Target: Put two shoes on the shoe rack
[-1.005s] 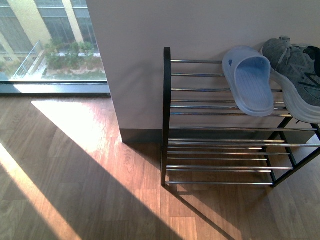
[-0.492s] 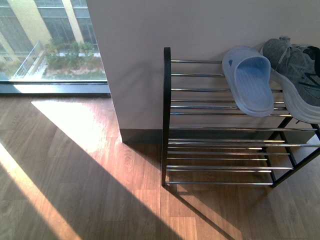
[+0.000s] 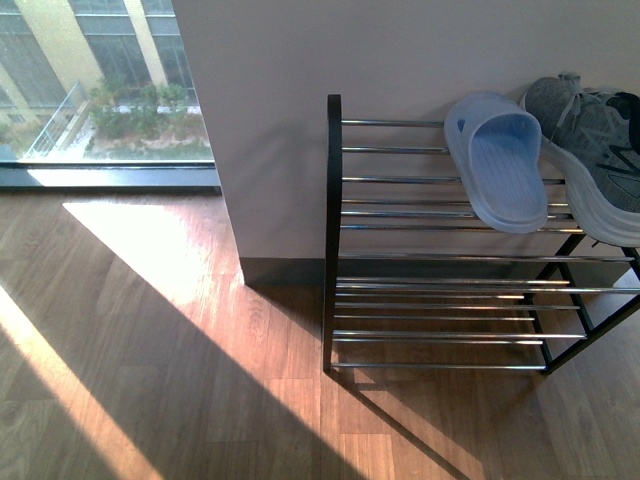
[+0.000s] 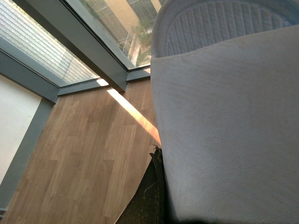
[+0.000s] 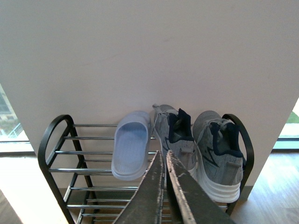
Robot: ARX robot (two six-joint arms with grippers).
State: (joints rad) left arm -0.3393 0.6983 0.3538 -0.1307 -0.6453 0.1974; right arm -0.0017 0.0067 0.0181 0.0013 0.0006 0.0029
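The shoe rack (image 3: 334, 230) stands against the wall, with black arched side frames (image 5: 48, 140) and chrome rods. On its top tier lie a pale blue slide sandal (image 3: 497, 165) (image 5: 131, 147) and, to its right, two grey sneakers (image 5: 175, 137) (image 5: 222, 149); the front view shows only one sneaker (image 3: 590, 150). My left gripper is partly hidden behind a second pale blue slide sandal (image 4: 229, 121), on which it is shut; the sandal fills most of the left wrist view. My right gripper (image 5: 164, 156) is shut and empty, held in front of the rack, short of the sneakers.
Wood floor (image 3: 150, 330) with sunlit stripes spreads left of the rack. A floor-to-ceiling window (image 3: 100, 80) is at the far left beside the white wall (image 3: 400, 50). The rack's lower tiers (image 3: 440, 310) are bare rods.
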